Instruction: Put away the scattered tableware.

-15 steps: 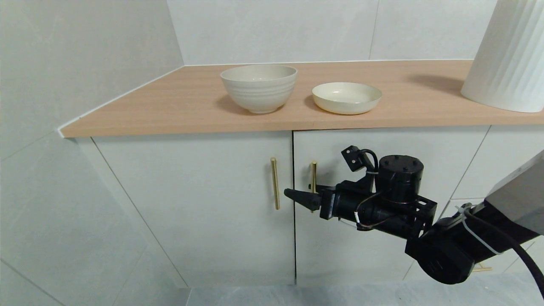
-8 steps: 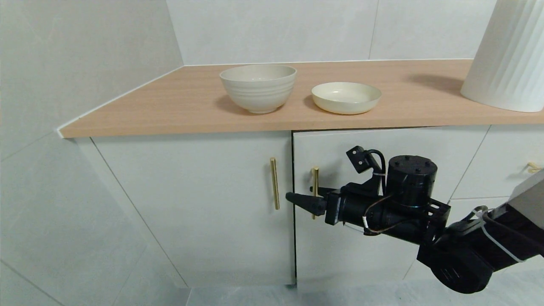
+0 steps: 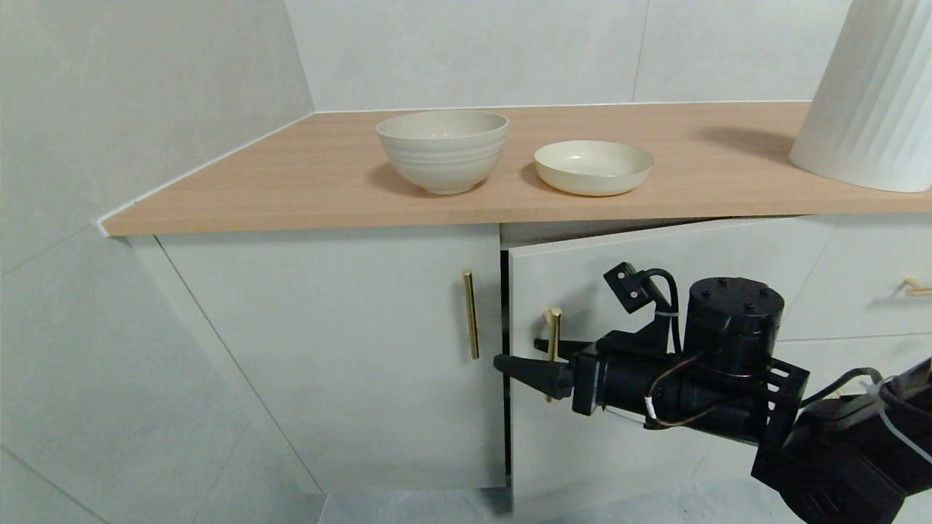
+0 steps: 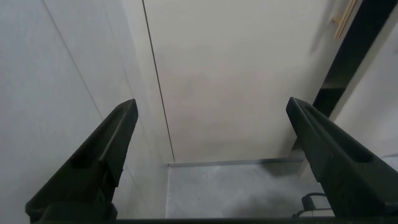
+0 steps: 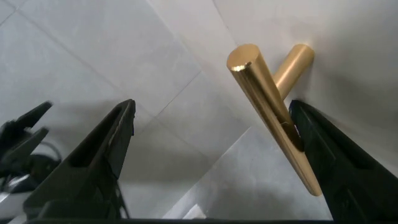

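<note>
A deep cream bowl and a shallow cream plate stand side by side on the wooden countertop. Below them, my right gripper is open, with its fingers on either side of the gold handle of the right cabinet door. That door stands slightly ajar. In the right wrist view the handle lies between the spread fingers of the gripper, close to one finger. My left gripper is open and holds nothing, low in front of a pale cabinet face.
A tall white ribbed vessel stands at the counter's right end. The left door is closed, its gold handle beside the seam. A drawer handle shows at far right. Tiled wall bounds the left side.
The right cabinet door has swung outward from closed to slightly ajar. My right gripper has drawn back and down to the right with the handle.
</note>
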Available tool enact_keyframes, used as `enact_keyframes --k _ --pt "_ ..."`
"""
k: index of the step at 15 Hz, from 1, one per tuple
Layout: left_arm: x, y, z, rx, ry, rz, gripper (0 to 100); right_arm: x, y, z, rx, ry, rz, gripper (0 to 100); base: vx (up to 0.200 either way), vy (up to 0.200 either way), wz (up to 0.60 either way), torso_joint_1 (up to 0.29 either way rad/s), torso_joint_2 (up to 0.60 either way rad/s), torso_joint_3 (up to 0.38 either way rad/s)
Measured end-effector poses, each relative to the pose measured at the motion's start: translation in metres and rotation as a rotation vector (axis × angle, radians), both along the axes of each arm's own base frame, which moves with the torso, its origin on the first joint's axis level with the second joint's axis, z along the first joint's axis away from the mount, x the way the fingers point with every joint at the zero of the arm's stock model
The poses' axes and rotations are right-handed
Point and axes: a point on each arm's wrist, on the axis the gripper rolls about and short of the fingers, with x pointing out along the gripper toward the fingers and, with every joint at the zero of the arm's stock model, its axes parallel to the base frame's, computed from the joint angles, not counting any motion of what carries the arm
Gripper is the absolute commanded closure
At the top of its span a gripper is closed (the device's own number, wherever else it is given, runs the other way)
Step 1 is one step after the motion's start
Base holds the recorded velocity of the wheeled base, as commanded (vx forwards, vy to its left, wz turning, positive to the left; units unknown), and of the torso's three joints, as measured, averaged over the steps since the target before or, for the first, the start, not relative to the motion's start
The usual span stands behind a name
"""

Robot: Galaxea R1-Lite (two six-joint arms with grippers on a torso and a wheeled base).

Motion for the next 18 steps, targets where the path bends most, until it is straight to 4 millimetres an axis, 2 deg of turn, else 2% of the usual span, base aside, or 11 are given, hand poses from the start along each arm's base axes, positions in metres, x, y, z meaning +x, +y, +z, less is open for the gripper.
enact_keyframes --k 8,13,16,18 --pt "0.0 0.0 0.0 0.0 0.0 0.0 0 -0.024 -0.018 0.021 0.031 -0.038 0.076 0 0.0 0.0 0.0 0.0 0.0 0.0" --pt "0.0 0.0 0.001 0.033 -0.009 -0.009 0 -0.032 -0.021 0.023 0.006 -0.046 0.086 0 0.0 0.0 0.0 0.0 0.0 0.0" --pt "-0.004 -0.002 0.013 0.036 -0.05 -0.089 0 -0.037 -0.021 0.025 -0.003 -0.051 0.096 0 0.0 0.0 0.0 0.0 0.0 0.0" --pt "-0.016 -0.006 0.035 0.038 -0.054 -0.278 0 -0.039 -0.021 0.025 -0.006 -0.057 0.102 0 0.0 0.0 0.0 0.0 0.0 0.0"
